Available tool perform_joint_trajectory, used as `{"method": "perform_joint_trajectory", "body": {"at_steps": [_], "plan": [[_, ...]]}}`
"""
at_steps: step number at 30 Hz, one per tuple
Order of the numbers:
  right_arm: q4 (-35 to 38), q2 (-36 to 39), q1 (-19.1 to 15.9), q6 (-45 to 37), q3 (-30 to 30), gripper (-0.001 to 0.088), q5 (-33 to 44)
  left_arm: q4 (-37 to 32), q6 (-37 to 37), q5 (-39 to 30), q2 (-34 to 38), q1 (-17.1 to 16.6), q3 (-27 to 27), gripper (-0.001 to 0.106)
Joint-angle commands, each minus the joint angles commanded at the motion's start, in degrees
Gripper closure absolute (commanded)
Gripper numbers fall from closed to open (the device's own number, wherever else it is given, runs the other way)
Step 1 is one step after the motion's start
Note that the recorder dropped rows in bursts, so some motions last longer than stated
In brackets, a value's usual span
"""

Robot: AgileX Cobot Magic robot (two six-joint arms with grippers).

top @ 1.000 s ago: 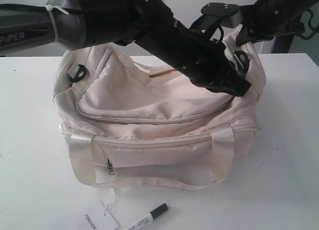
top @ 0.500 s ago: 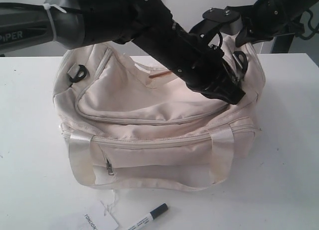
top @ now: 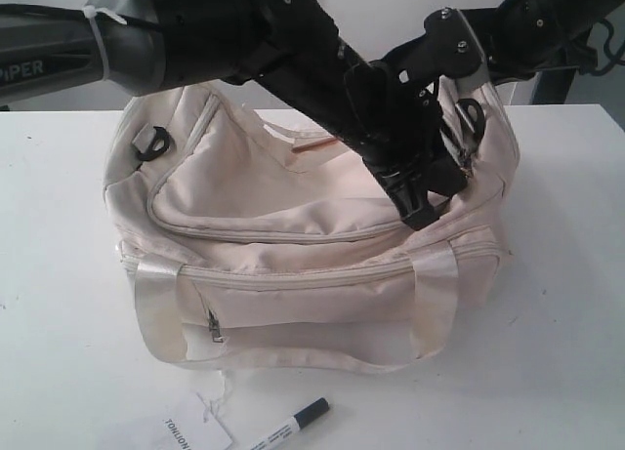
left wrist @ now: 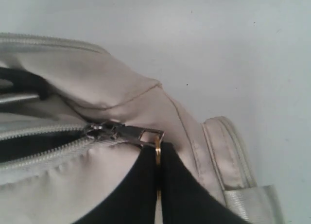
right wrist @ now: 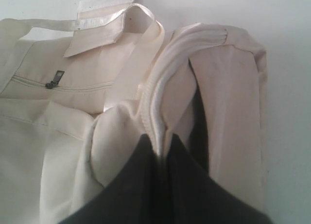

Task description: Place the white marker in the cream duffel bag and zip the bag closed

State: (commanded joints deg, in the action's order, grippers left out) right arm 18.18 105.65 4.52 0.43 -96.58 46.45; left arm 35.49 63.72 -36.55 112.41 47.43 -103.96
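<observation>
Left gripper (left wrist: 159, 161) pinched gold ring pull (left wrist: 158, 142); right gripper (right wrist: 161, 148) pinched cream duffel bag (right wrist: 58, 112) end fabric. I saw white marker (top: 291, 428) at bag's 6 o'clock.

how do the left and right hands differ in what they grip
The left hand pinches the gold ring pull of the top zipper; the right hand pinches a white fabric ridge at the end of the cream duffel bag. A dark zipper gap shows beside the left hand, none by the right hand. Both are shut on the bag.
</observation>
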Motion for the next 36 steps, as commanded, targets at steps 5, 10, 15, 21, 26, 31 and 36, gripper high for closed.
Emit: {"method": "perform_joint_trajectory", "body": {"at_steps": [5, 10, 15, 21, 26, 31, 36], "plan": [[0.0, 0.0, 0.0, 1.3, 0.0, 0.0868, 0.8, 0.0, 3.8, 2.1, 0.0, 0.0, 0.0, 0.105], [0.0, 0.0, 0.0, 1.3, 0.0, 0.0829, 2.2, 0.0, 4.0, 2.1, 0.0, 0.0, 0.0, 0.105], [0.0, 0.0, 0.0, 1.3, -1.0, 0.0611, 4.8, 0.0, 4.0, 2.1, 0.0, 0.0, 0.0, 0.105], [0.1, -0.2, 0.0, 1.3, -4.6, 0.0504, 9.3, 0.0, 4.0, 2.1, 0.0, 0.0, 0.0, 0.105], [1.0, -1.0, 0.0, -1.4, -5.5, 0.0501, 12.4, 0.0, 4.0, 2.0, 0.0, 0.0, 0.0, 0.105], [5.0, -1.0, 0.1, -5.7, -5.5, 0.0440, 15.2, 0.0, 4.2, 2.0, 0.0, 0.0, 0.0, 0.105], [5.7, -0.6, 0.1, -6.8, -5.5, 0.0400, 16.5, 0.0, 4.2, 2.0, 0.0, 0.0, 0.0, 0.105]]}}
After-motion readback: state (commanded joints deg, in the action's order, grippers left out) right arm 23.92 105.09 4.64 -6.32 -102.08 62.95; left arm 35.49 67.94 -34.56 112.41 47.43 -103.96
